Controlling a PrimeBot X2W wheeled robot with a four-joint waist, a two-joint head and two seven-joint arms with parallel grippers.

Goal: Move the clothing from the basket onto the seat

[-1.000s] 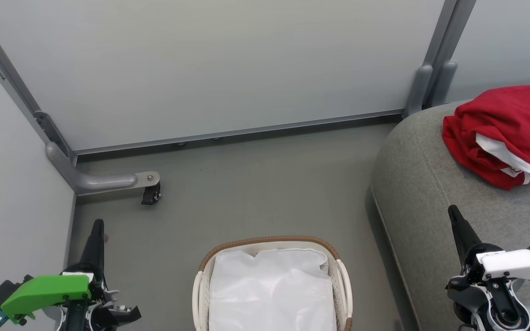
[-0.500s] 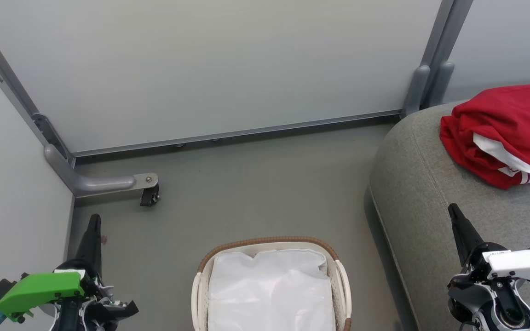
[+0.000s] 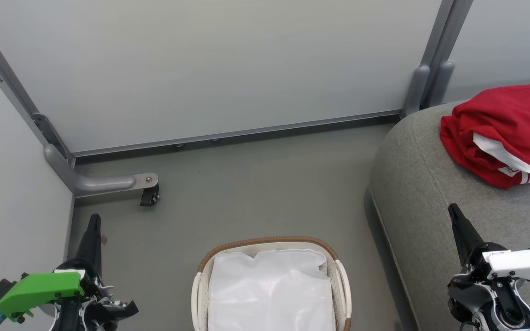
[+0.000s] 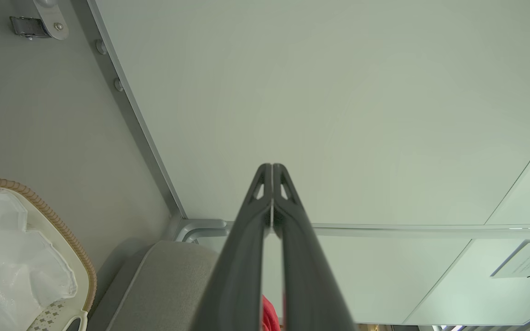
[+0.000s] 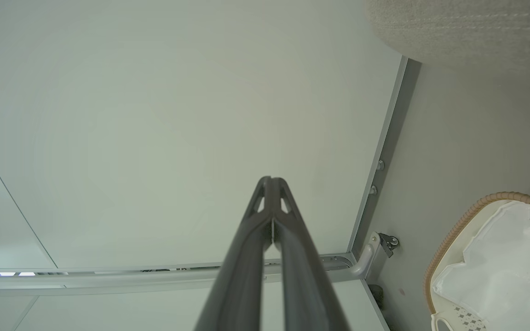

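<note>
Crumpled red clothing, rounded grey seat

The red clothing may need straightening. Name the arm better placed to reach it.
Right, probably: the right gripper hangs shut by the seat, near the clothing; the left gripper sits beyond the basket.

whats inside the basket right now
The basket holds a crumpled white lining, with nothing lying on top of it. Anything beneath the lining is covered, and the basket's near end is cut off by the picture's edge.
</note>
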